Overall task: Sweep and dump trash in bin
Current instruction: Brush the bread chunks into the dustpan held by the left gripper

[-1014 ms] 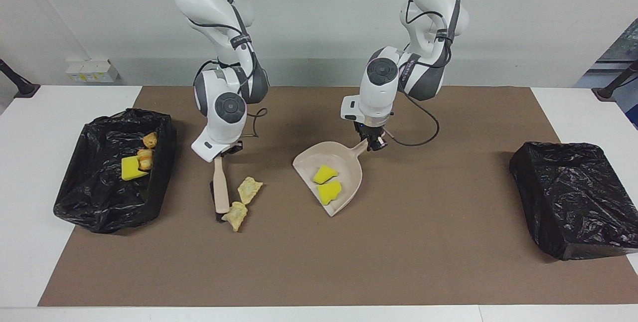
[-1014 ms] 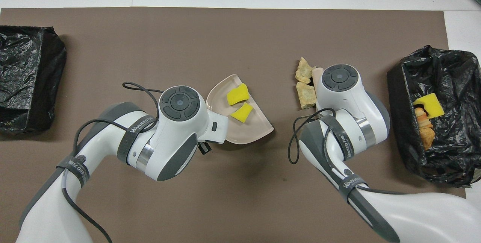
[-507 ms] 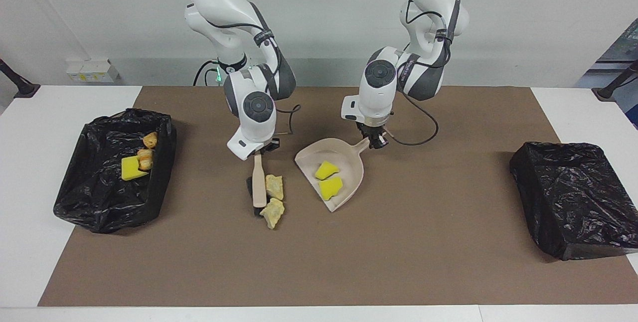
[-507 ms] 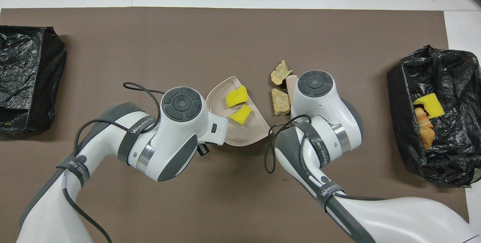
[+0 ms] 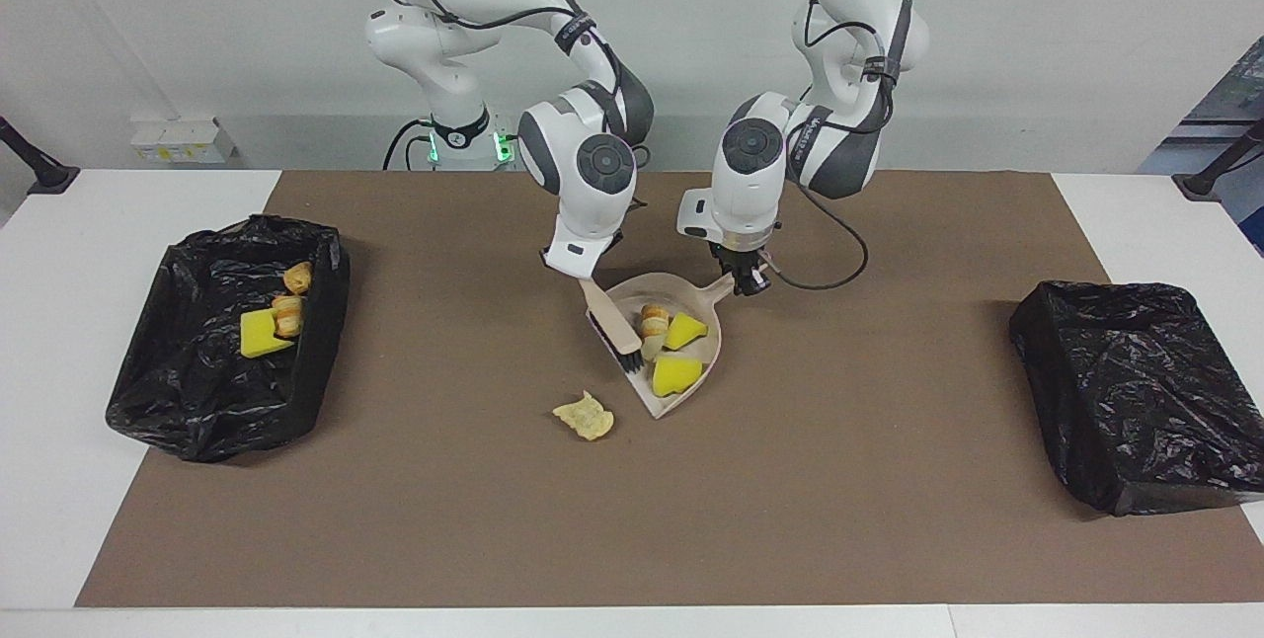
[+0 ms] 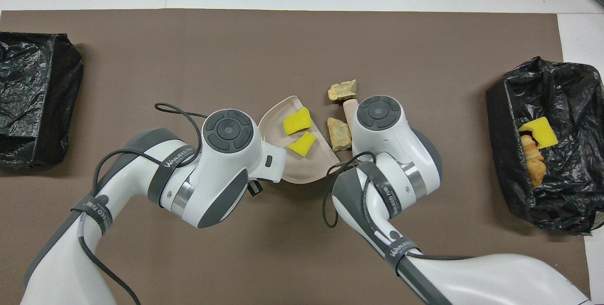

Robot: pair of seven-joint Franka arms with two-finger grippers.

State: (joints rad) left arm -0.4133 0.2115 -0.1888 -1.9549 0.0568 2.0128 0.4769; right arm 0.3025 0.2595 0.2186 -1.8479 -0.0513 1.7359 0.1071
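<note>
Bin (image 5: 178, 391), lined in black plastic, at the right arm's end of the counter (image 5: 59, 519): it holds one yellow sponge chunk (image 5: 259, 334) and two orange lumps (image 5: 288, 314). Right gripper (image 5: 583, 280), low over the near rim of the dustpan (image 5: 632, 297): its fingers pinch the handle of the brush (image 5: 604, 314), whose dark bristles (image 5: 629, 359) sit at the pan's open lip. Loose beige lump (image 5: 585, 417): on the brown mat (image 5: 790, 519), just beside the lip, farther from the robots than the bristles and not touching the pan. Pan contents: one orange lump (image 5: 653, 320) and two yellow sponge chunks (image 5: 685, 331), lying close together. Left gripper (image 5: 746, 280): its fingers pinch the pan's short handle (image 5: 719, 290), and the pan rests on the mat. Second lined bin (image 5: 1136, 391), at the left arm's end: no trash shows in it. Handling, as judged: the sponge chunks look soft, springy and very light, and the lumps light, irregular and apt to skid or tumble off a stroke, as the stray one suggests. None is a good object for direct pinching; the stray lump is best taken squarely by the bristles and pushed toward the lip. The rigid pan is held properly at its handle and should stay level when lifted, since such light pieces slide out readily.
</note>
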